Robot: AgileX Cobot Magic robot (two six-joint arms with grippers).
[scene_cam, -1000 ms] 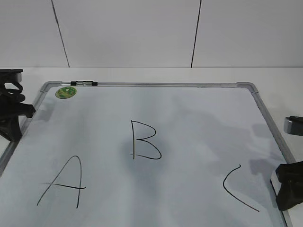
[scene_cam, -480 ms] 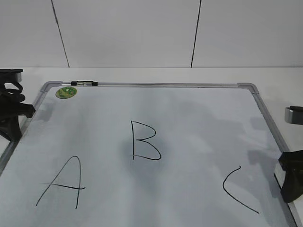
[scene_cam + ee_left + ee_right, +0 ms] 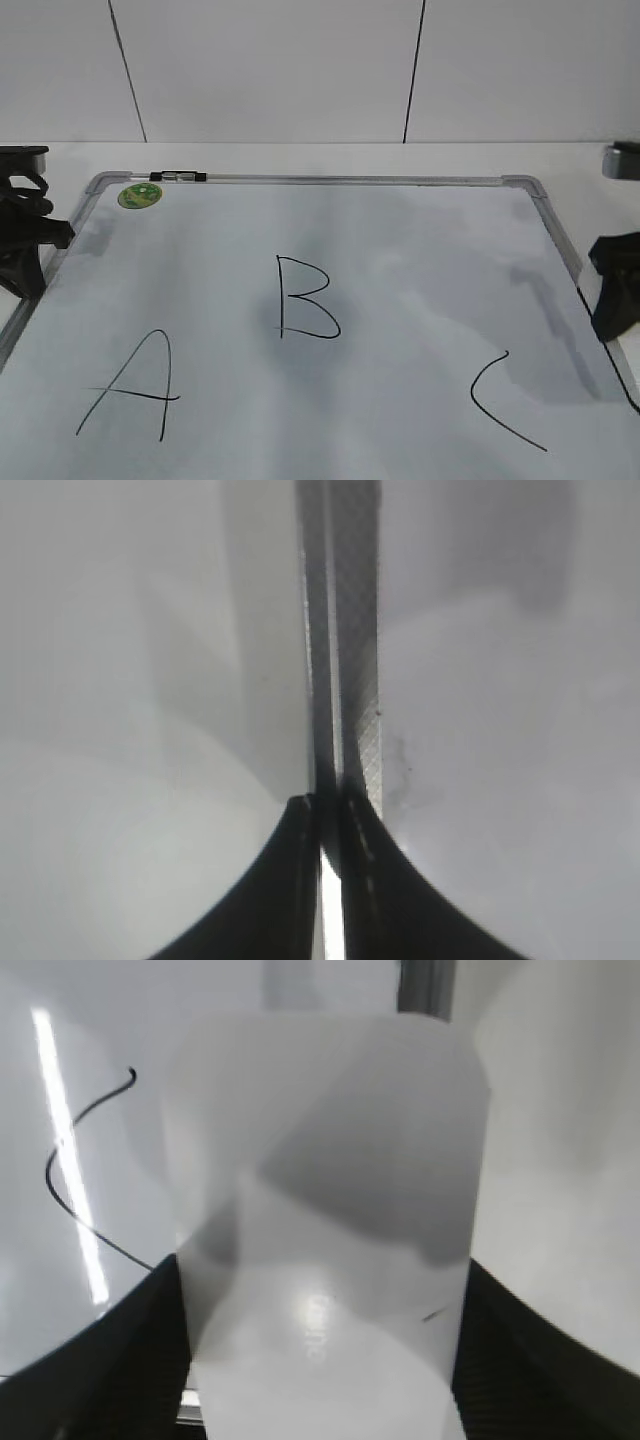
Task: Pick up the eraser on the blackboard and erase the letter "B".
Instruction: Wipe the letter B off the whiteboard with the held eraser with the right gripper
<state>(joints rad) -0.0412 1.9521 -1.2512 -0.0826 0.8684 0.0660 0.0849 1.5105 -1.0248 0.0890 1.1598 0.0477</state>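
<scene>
The blackboard point(image 3: 400, 250) lies flat, a white board with a grey frame. The letter "B" point(image 3: 305, 297) is drawn in black at its middle. My right gripper point(image 3: 612, 285) hangs over the board's right edge. In the right wrist view it point(image 3: 320, 1290) is shut on the eraser point(image 3: 325, 1260), a white oblong block held above the board. The eraser itself shows only partly in the exterior view. My left gripper point(image 3: 25, 250) is shut and empty at the board's left edge, over the frame point(image 3: 355, 660) in the left wrist view point(image 3: 328, 815).
A black "A" point(image 3: 130, 385) is at the front left and a "C" point(image 3: 500, 400) at the front right, also in the right wrist view point(image 3: 70, 1180). A small marker point(image 3: 178, 177) lies on the far frame beside a round green sticker point(image 3: 139, 195).
My right gripper has risen and moved from the front right corner toward the far right edge, with its shadow sliding over the board. The left arm has not moved.
</scene>
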